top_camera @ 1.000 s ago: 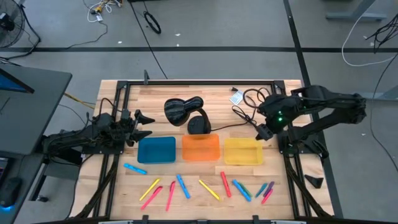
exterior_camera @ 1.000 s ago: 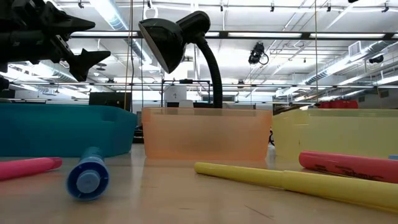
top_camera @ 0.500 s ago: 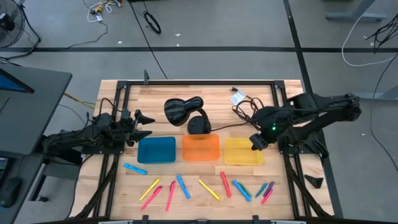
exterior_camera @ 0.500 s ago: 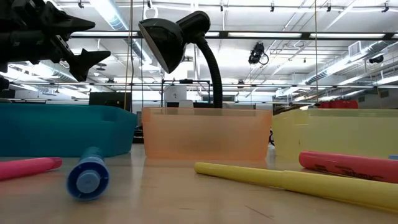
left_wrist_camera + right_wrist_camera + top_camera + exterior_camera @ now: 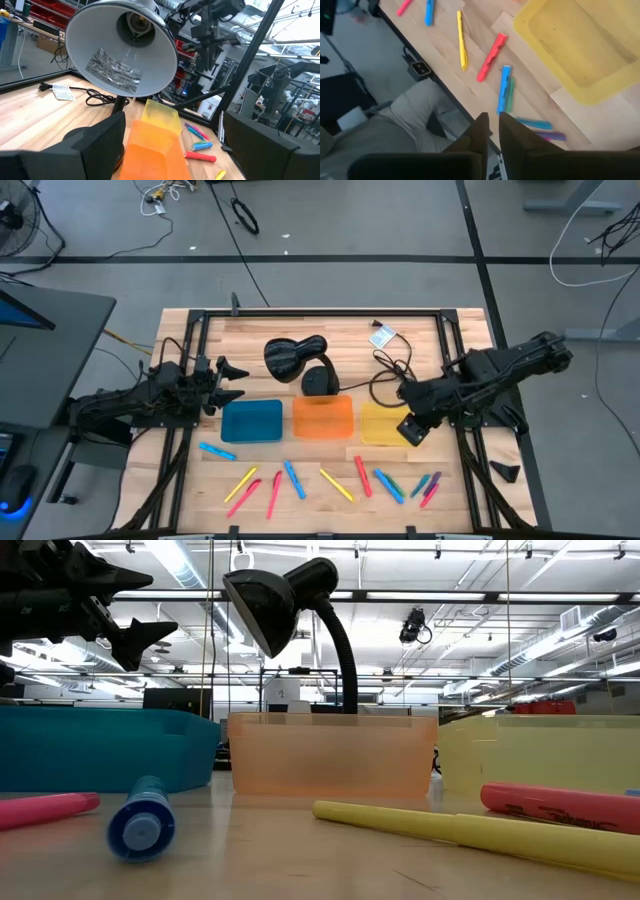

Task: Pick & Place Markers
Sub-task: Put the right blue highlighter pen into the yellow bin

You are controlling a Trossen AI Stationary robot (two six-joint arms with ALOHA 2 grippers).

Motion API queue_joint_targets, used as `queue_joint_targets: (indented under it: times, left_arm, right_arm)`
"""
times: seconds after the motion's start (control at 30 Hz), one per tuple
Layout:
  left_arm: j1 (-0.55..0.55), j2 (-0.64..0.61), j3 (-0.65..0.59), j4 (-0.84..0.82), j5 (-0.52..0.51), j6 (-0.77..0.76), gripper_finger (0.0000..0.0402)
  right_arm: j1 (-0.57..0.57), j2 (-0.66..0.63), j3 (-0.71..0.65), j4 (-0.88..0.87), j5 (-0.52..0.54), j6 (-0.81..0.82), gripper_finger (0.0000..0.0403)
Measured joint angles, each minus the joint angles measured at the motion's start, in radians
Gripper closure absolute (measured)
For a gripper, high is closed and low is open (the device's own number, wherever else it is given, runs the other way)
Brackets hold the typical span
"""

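I see right tool (image 5: 413, 430) nearly closed, empty, above yellow plastic tray (image 5: 383, 425); left tool (image 5: 232, 380) wide open, empty.

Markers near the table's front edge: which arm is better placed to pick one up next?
Right. The right tool hangs over the yellow tray's front corner, just behind the markers, fingers nearly together and empty. The left tool waits open behind the blue tray, farther away.
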Motion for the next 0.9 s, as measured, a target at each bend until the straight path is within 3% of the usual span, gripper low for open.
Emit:
queue_joint_targets:
  times: [0.27,0.67,0.9]
  left_arm:
    - [0.0,0.0,0.0,0.0,0.0,0.0,0.006]
    - [0.0,0.0,0.0,0.0,0.0,0.0,0.006]
    - [0.0,0.0,0.0,0.0,0.0,0.0,0.006]
  right_arm:
    - [0.048,0.065,0.016,0.001,0.014,0.018,0.0371]
    - [0.104,0.348,0.401,-0.286,0.191,-0.087,0.0382]
    - [0.123,0.42,0.442,-0.296,0.167,-0.065,0.0382]
